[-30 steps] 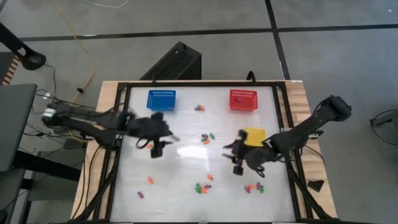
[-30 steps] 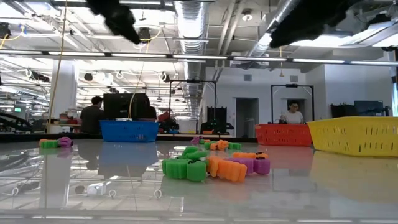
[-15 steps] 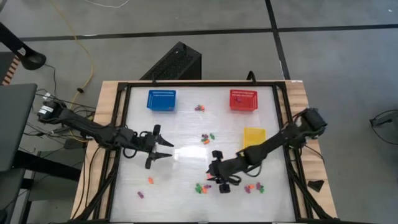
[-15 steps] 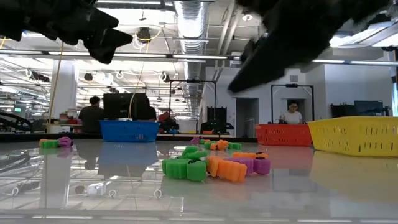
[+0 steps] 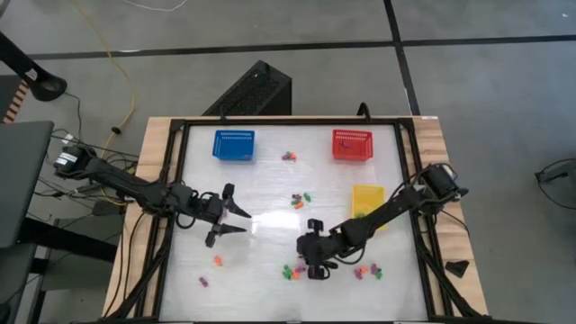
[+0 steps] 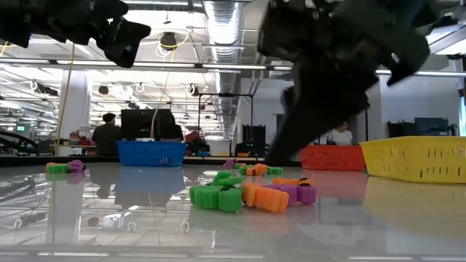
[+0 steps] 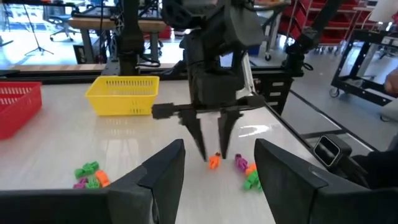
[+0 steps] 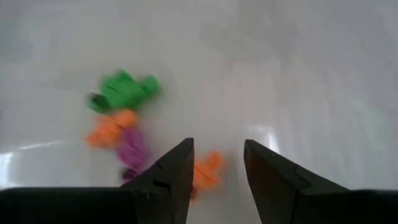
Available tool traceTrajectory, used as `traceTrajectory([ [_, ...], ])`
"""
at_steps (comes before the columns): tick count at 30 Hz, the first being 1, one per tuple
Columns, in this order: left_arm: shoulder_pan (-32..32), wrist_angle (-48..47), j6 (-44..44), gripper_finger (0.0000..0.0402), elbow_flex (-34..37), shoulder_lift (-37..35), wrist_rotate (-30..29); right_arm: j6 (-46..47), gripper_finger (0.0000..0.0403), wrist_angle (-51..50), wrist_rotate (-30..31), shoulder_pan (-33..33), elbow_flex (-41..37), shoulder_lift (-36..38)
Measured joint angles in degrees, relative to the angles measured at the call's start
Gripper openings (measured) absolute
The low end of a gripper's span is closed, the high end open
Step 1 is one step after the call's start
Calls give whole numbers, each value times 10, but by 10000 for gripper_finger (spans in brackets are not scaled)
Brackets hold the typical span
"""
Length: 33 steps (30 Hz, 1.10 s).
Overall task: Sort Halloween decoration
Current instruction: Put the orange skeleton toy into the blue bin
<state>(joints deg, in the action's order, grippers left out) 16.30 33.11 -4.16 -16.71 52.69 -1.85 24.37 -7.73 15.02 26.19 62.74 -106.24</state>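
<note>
High view shows the right gripper [image 5: 302, 258] low over the table's [image 5: 270, 198] near middle, its jaws parted and gripping nothing, straddling a small orange trinket [image 8: 205, 169] beside a cluster of green, orange and purple trinkets [image 8: 121, 118]. More trinkets [image 5: 300, 199] lie scattered between the blue basket [image 5: 234, 144], red basket [image 5: 352, 144] and yellow basket [image 5: 367, 198]. Over on the left side, the left gripper [image 5: 236, 222] hangs with its fingers spread wide and empty.

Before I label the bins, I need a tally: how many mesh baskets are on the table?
3: a blue basket at the far left of the table, a red basket at the far right, and a yellow basket nearer, partly covered by the right arm.
</note>
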Motion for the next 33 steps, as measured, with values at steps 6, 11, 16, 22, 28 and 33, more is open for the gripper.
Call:
traceTrajectory([
  [6, 7, -1, 2, 183, 0, 0, 0, 26, 172, -7, 36, 18, 0, 0],
  [11, 7, -2, 3, 183, 0, 0, -1, 26, 177, -8, 54, 28, 0, 0],
  [16, 7, -2, 3, 183, 0, 0, -4, 28, 207, 7, 60, 27, -20, 0],
  [22, 7, -2, 3, 183, 0, 0, -4, 47, 234, 10, 60, 27, -21, 0],
  [28, 7, -7, 3, 183, 0, 0, -5, 38, 234, 37, 61, 40, -21, -31],
  [33, 7, -13, 3, 183, -1, 0, -5, 24, 229, 74, 73, 46, -17, -73],
])
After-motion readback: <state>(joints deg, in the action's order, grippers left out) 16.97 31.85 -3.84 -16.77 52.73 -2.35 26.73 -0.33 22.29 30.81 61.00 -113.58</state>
